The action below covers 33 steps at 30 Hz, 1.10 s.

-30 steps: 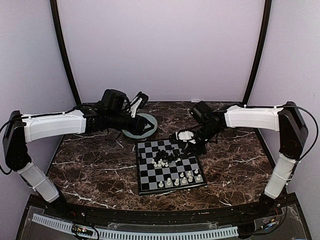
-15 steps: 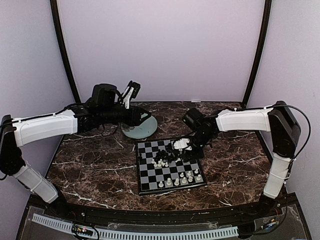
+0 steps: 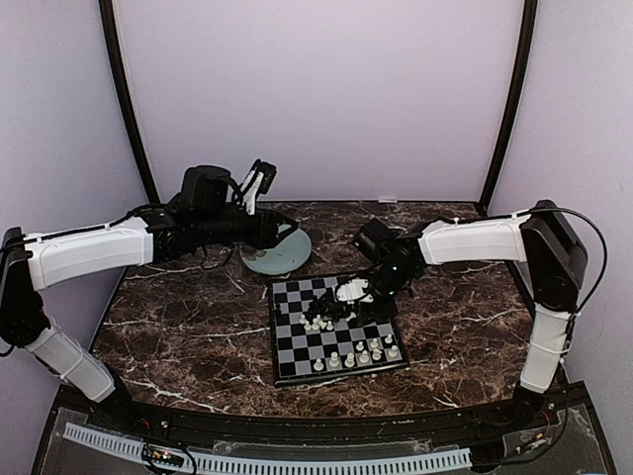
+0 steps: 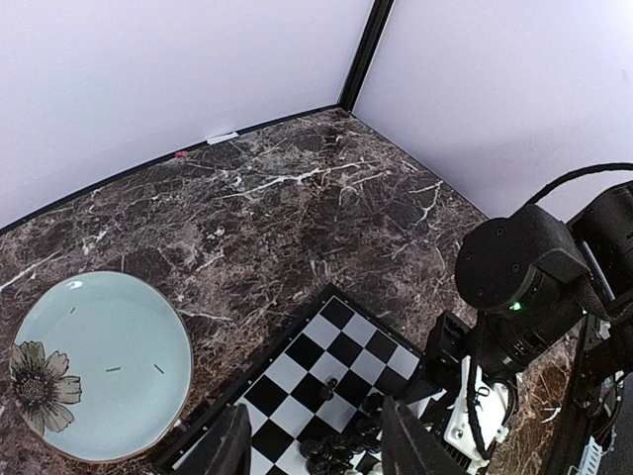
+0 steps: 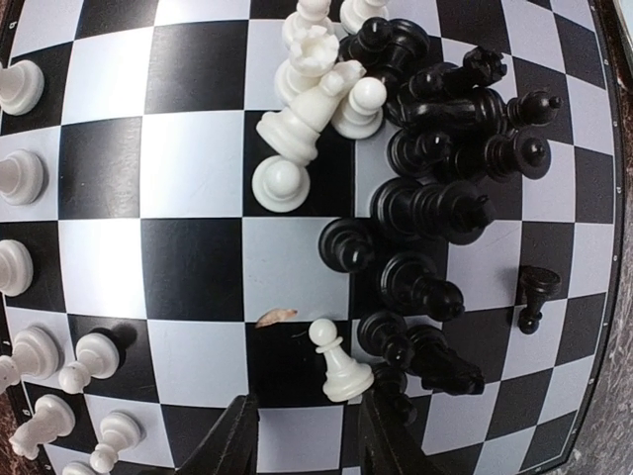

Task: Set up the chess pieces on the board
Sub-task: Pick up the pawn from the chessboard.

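A dark brown marble table (image 3: 198, 327) with white veins is filling the floor of a small booth. Pale lilac walls (image 3: 316, 99) are closing it on three sides, and two black posts (image 3: 124, 109) are running up at the back corners. The board (image 3: 297, 348) is lying near the middle of the table, just in front of a pale green plate (image 4: 109, 336) with a painted flower.

Most of the chess pieces (image 3: 331, 315) are lying in a mixed heap at the centre of the board. Some white ones are standing in a row along its near edge.

The left gripper (image 4: 315, 416) is hanging high above the plate side of the board, its fingers apart and holding nothing. The right gripper (image 5: 307, 406) is hovering low over the board, its fingers also standing apart with nothing between them. A white pawn (image 5: 336, 361) is lying on its side just ahead of its tips, beside the black pieces of the heap.
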Tool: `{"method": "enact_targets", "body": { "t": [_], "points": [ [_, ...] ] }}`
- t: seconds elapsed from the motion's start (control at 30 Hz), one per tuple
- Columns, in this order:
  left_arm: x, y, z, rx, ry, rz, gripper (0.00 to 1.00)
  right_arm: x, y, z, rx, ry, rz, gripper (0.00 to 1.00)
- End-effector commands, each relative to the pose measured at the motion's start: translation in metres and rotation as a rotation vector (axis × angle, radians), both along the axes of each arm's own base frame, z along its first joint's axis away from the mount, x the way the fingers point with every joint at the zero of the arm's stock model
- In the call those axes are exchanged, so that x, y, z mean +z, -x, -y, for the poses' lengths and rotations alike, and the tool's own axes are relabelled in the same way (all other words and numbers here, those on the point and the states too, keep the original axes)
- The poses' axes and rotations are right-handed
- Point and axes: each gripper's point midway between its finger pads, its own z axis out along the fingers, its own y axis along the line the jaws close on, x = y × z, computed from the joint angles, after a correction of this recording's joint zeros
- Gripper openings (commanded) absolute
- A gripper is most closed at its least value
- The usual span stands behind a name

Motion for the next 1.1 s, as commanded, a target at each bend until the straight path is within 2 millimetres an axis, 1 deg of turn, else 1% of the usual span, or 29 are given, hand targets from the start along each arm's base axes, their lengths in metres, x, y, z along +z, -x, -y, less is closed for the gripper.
{"method": "enact_targets", "body": {
  "t": [0.0, 0.47, 0.77, 1.07],
  "points": [
    [0.020, -0.001, -0.001, 0.001, 0.022, 0.040, 0.46, 0.004, -0.009, -0.013, 0.003, -0.023, 0.038, 0.38],
    [0.019, 0.000, 0.001, -0.009, 0.021, 0.029, 0.47, 0.001, -0.013, -0.018, -0.001, -0.030, 0.052, 0.42],
    [0.018, 0.000, 0.002, -0.012, 0.019, 0.029, 0.47, -0.003, -0.001, -0.019, 0.038, -0.025, 0.032, 0.43],
    [0.017, 0.000, 0.002, -0.013, 0.017, 0.028, 0.47, -0.008, 0.001, -0.011, 0.033, 0.005, 0.040, 0.38]
  ]
}}
